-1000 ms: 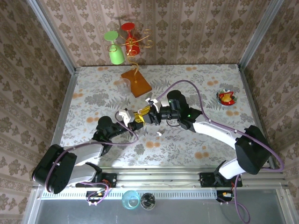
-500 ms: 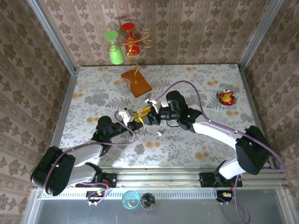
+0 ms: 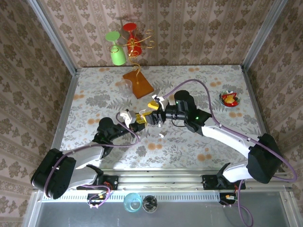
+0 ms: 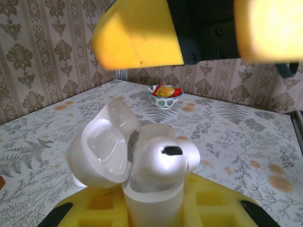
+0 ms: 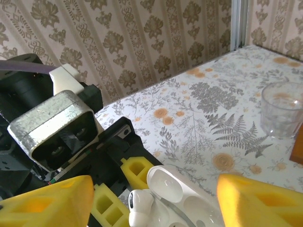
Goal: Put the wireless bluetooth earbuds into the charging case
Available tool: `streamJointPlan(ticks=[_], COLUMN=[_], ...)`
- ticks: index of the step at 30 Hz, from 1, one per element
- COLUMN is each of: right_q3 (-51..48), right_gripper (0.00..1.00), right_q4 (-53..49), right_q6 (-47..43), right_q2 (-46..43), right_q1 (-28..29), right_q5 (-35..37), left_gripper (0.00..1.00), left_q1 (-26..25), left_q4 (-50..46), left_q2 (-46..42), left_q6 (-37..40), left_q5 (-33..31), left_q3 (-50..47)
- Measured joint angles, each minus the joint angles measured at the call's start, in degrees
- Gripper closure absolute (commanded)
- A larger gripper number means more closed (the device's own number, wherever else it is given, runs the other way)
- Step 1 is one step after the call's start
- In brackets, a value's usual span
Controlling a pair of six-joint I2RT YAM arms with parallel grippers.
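My left gripper (image 4: 151, 210) is shut on the white charging case (image 4: 154, 201), which stands upright between the yellow pads with its lid (image 4: 102, 144) hinged open to the left. One white earbud (image 4: 163, 158) sits in the case with its head sticking up; in the right wrist view the earbud (image 5: 140, 205) is beside the lid (image 5: 173, 184). My right gripper (image 5: 154, 203) hangs open just over the case, its yellow fingers (image 4: 137, 33) wide apart and touching nothing. In the top view the right gripper (image 3: 154, 112) meets the left gripper (image 3: 140, 119) at mid-table. Another earbud (image 3: 161, 135) lies on the table close by.
A wooden stand (image 3: 138, 84) with hanging green and red glasses is at the back, and a clear glass (image 3: 124, 85) is beside it. A small bowl (image 3: 229, 99) of wrapped sweets sits at the far right. Walls close the table on three sides.
My right gripper has opened wide and drawn slightly back to the right, leaving the earbud in the case. The left gripper and the case have stayed put.
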Motion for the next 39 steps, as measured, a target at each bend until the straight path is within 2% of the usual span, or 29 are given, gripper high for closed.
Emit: streamJointPlan(ticks=[4,6,22,39], right_q3=[-0.3,-0.3,-0.2,-0.4], right_gripper=[0.09,0.08,0.08,0.09], right_q4=[-0.9,-1.9,-4.7,-4.8], right_q6=[-0.3,-0.4,-1.0,-1.0], right_q2=[-0.1,-0.1,3.6,3.2], right_q1=[0.0,0.0,0.1,-0.2], right_q5=[1.7,2.2,4.4,5.4], left_gripper=[1.00,1.00,1.00,1.00], left_q1=[0.0,0.0,0.0,0.0], left_q4=[0.0,0.0,0.1,0.0], left_q2=[0.0,0.0,-0.6,-0.7], left_q6=[0.0,0.0,0.0,0.0], left_q5=[0.0,0.0,0.0,-0.2], left_q3=[0.0,0.0,0.0,0.0])
